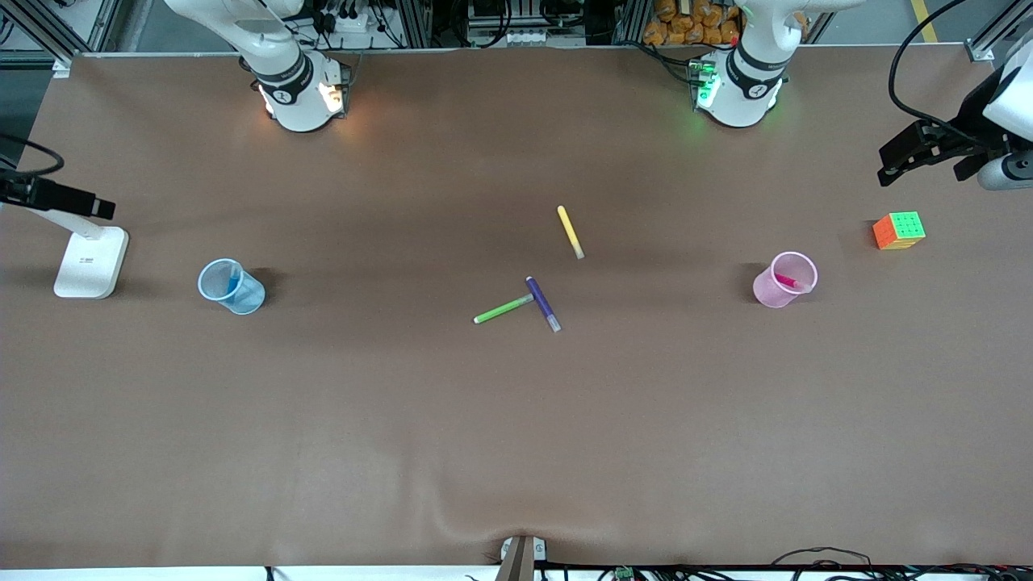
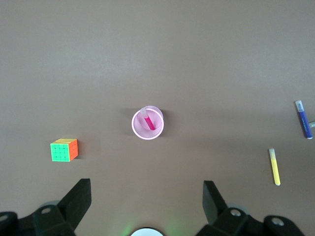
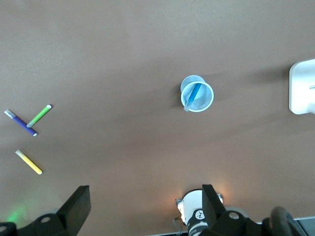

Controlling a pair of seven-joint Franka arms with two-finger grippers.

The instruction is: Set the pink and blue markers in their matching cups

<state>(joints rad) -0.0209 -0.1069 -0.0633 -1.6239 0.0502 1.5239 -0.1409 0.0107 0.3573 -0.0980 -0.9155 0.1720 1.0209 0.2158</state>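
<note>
Front view suggests completion: pink marker (image 1: 792, 282) inside pink cup (image 1: 776, 295), blue marker (image 1: 234, 284) inside blue cup (image 1: 240, 297); above them, left hand (image 2: 147, 204) and right hand (image 3: 145, 206) gape empty.

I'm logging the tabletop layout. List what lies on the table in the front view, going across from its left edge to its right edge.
White stand → blue cup holding the blue marker → green pen → purple pen → yellow pen → pink cup holding the pink marker → puzzle cube.
</note>
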